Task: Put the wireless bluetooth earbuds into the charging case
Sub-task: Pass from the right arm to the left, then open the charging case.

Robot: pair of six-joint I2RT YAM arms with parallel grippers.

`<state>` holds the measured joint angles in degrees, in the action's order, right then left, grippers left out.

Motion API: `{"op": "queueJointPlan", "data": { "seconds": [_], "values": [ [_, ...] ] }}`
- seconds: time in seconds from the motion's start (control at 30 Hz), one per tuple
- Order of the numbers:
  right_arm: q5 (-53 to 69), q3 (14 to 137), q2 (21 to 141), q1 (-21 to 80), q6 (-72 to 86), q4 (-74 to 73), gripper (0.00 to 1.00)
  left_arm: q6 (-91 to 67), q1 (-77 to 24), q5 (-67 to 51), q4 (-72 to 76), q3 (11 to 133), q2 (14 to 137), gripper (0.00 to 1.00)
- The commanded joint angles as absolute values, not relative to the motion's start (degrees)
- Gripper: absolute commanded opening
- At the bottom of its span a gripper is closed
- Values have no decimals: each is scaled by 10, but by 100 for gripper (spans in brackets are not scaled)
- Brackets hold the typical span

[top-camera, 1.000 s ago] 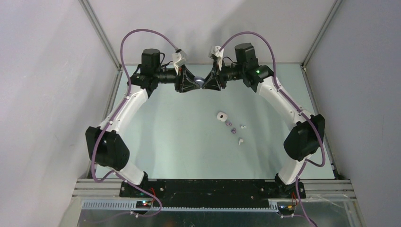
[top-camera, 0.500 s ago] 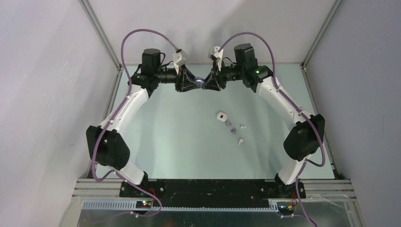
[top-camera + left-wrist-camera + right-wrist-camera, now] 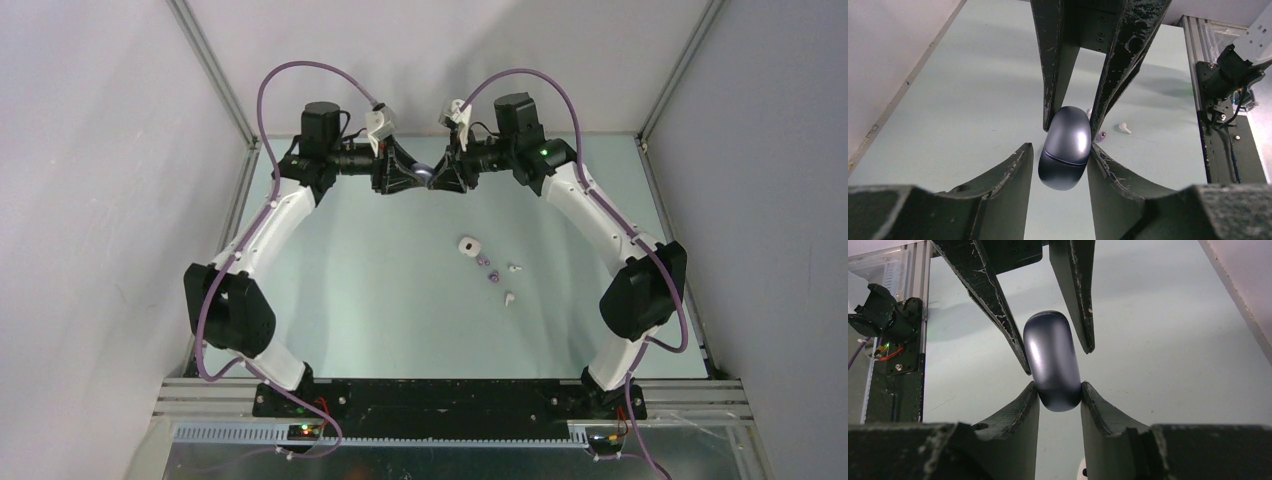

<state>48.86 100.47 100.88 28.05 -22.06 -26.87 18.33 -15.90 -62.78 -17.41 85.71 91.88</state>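
A dark grey-purple charging case [image 3: 424,172], closed, hangs in the air at the far middle between both grippers. My right gripper [image 3: 437,174] is shut on one end of it [image 3: 1053,360], both fingers touching. My left gripper [image 3: 411,172] straddles the other end [image 3: 1067,145]; one finger [image 3: 1108,165] touches the case and the other [image 3: 1013,170] stands off with a gap. On the table lie two purple earbuds [image 3: 481,261] [image 3: 493,277] and two white earbuds [image 3: 514,268] [image 3: 509,297]. One white earbud [image 3: 1123,128] and one purple earbud [image 3: 1102,134] show in the left wrist view.
A small white case [image 3: 468,245] sits on the pale green table [image 3: 360,270] beside the earbuds. Grey walls and aluminium frame posts [image 3: 215,75] close in the left, right and back. The arm bases stand on the black rail [image 3: 440,395] at the near edge.
The left arm has shifted very slightly. The dark case stays between the two grippers, and the earbuds and white case have not moved.
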Motion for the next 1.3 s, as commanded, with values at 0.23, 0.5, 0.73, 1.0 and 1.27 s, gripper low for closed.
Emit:
{"op": "queueJointPlan", "data": {
  "seconds": [0.23, 0.5, 0.73, 1.0, 1.27],
  "values": [
    [504, 1030, 999, 276, -212, -259, 27, 241, -159, -627, -209, 874, 922, 50],
    [500, 1030, 1003, 277, -212, -259, 27, 245, -159, -629, -208, 876, 922, 42],
    [495, 1032, 1008, 279, -212, -266, 40, 240, -158, -637, -204, 881, 930, 18],
    [506, 1074, 1034, 265, -171, -289, 62, 228, -158, -673, -138, 849, 924, 0],
    [475, 1149, 1084, 244, -140, -332, 62, 7, -158, -702, 188, 757, 921, 0]
  ]
}}
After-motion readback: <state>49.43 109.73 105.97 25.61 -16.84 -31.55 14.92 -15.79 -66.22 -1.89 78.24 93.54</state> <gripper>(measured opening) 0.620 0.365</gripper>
